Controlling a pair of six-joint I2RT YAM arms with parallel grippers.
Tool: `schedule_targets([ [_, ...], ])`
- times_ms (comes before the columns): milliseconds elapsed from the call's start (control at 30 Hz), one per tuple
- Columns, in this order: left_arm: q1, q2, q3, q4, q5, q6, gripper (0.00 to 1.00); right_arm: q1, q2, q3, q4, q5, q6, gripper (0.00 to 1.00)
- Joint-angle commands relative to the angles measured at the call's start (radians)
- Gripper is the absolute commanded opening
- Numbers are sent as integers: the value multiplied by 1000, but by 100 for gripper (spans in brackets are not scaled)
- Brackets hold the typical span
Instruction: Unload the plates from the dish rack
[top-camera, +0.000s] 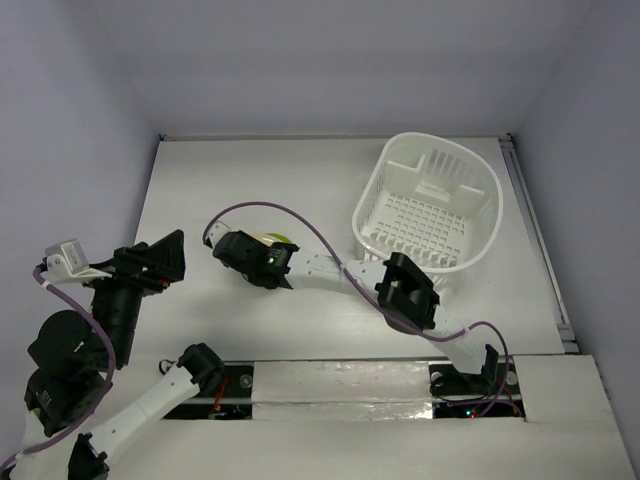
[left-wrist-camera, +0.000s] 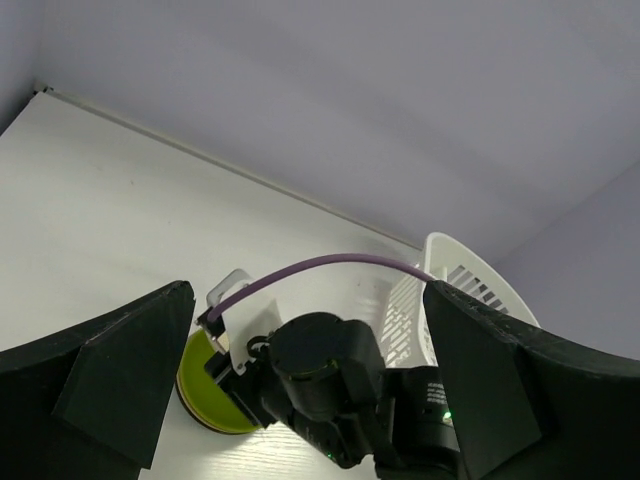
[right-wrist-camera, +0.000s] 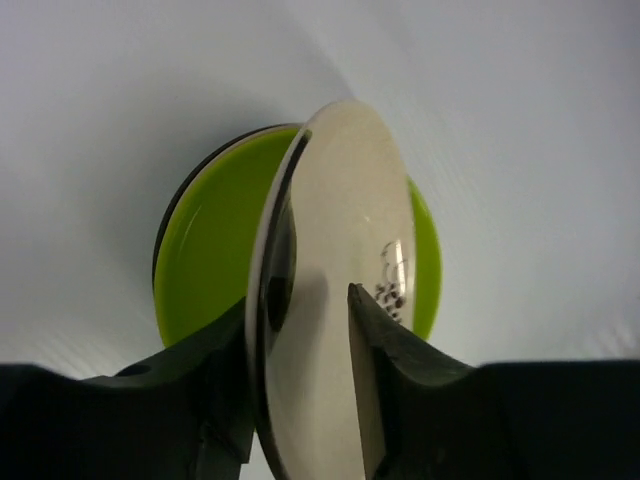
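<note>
Landmark: a white plastic dish rack (top-camera: 415, 222) with slotted walls and a grid floor stands on the far right part of the white table (top-camera: 220, 180).

Green plate: a plain round lime green plate (right-wrist-camera: 205, 240) lies flat on the table, left of the dish rack and apart from it. A dark edge shows under its left rim, and I cannot tell what that is.

Cream plate: a glossy round cream plate (right-wrist-camera: 345, 230) stands on edge and slightly tilted, directly over the lime green plate and so also left of the dish rack. A few small dark specks show low on its face. Its lower rim is hidden, so I cannot tell whether it touches the lime green plate.

Right end effector: the right end effector (right-wrist-camera: 296, 305) reaches out to the left of the dish rack, above the lime green plate. Its jaws stand partway apart with the cream plate between them, one black finger on each face. I cannot tell whether the pads press on the plate or sit just off it.

Left end effector: the left end effector (left-wrist-camera: 308, 300) sits far to the left of the dish rack, well apart from it. It is spread wide with nothing between its fingers, and it faces toward the dish rack.

Cable: a purple cable (top-camera: 262, 205) arcs over the right wrist, left of the dish rack.
</note>
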Motion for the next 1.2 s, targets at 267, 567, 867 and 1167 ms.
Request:
schedule_targets([
  [267, 1, 9, 24, 87, 51, -5, 99, 2, -160, -185, 127, -52, 124, 88],
  [567, 1, 41, -15, 127, 81, -20, 99, 2, -500, -478, 299, -82, 227, 100],
  [867, 1, 81, -54, 162, 111, -45, 99, 2, -694, -693, 322, -83, 284, 95],
  [1167, 1, 162, -60, 218, 230, -46, 99, 2, -1200, -926, 392, 220, 448, 0],
])
